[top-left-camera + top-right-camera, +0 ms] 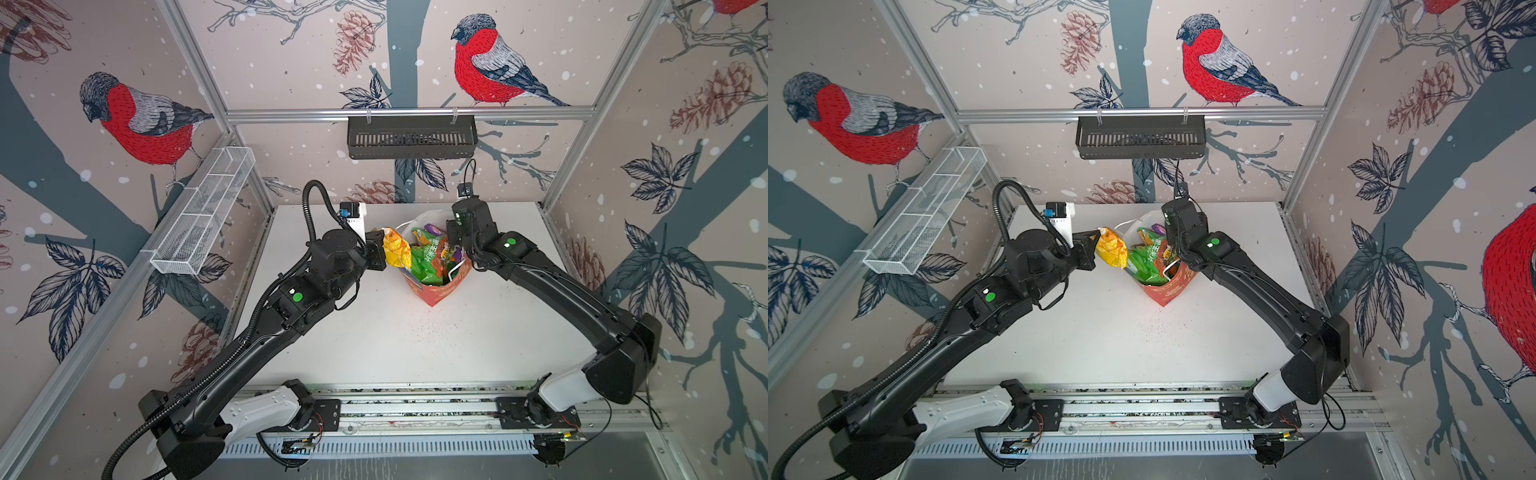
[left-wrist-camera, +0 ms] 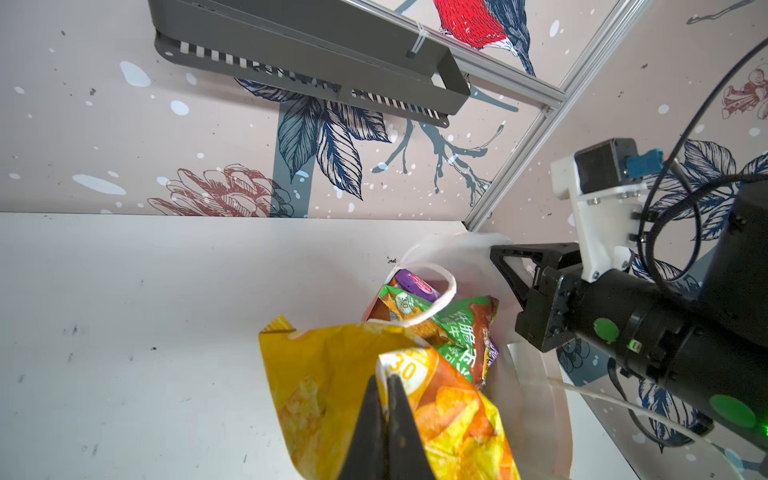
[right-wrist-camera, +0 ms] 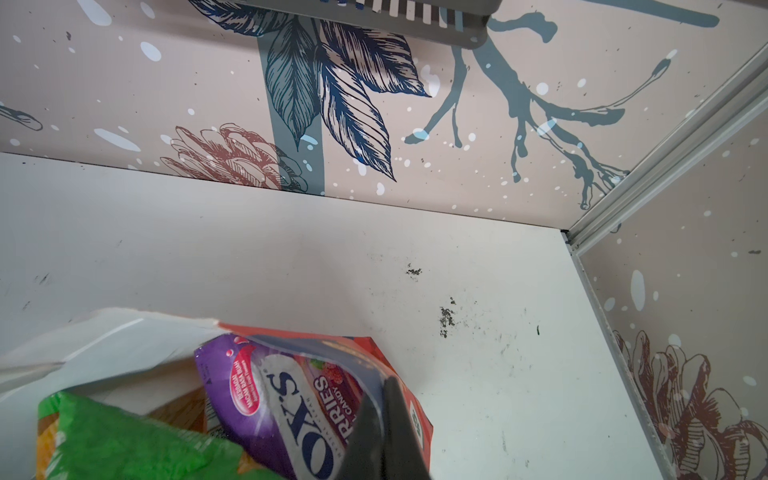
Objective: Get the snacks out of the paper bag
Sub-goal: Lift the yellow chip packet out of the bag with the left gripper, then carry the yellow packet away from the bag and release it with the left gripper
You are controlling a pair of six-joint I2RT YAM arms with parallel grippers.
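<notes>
The red paper bag (image 1: 432, 291) (image 1: 1165, 291) stands open on the white table, with several snacks in it. In both top views my left gripper (image 1: 383, 251) (image 1: 1094, 249) is at the bag's left rim. The left wrist view shows this gripper (image 2: 384, 378) shut on a yellow-orange packet (image 2: 332, 386) (image 1: 395, 249), which hangs over that rim. My right gripper (image 3: 384, 384) (image 1: 455, 245) is shut on the bag's right rim, red wall (image 3: 361, 345) on one side and a purple packet (image 3: 282, 407) on the other. A green packet (image 1: 428, 257) (image 2: 461, 328) lies on top inside.
A black slotted basket (image 1: 411, 137) hangs on the back wall and a white mesh shelf (image 1: 203, 212) on the left wall. The white table (image 1: 395, 340) bears dark specks in front of the bag. A metal rail (image 1: 415, 409) runs along the front edge.
</notes>
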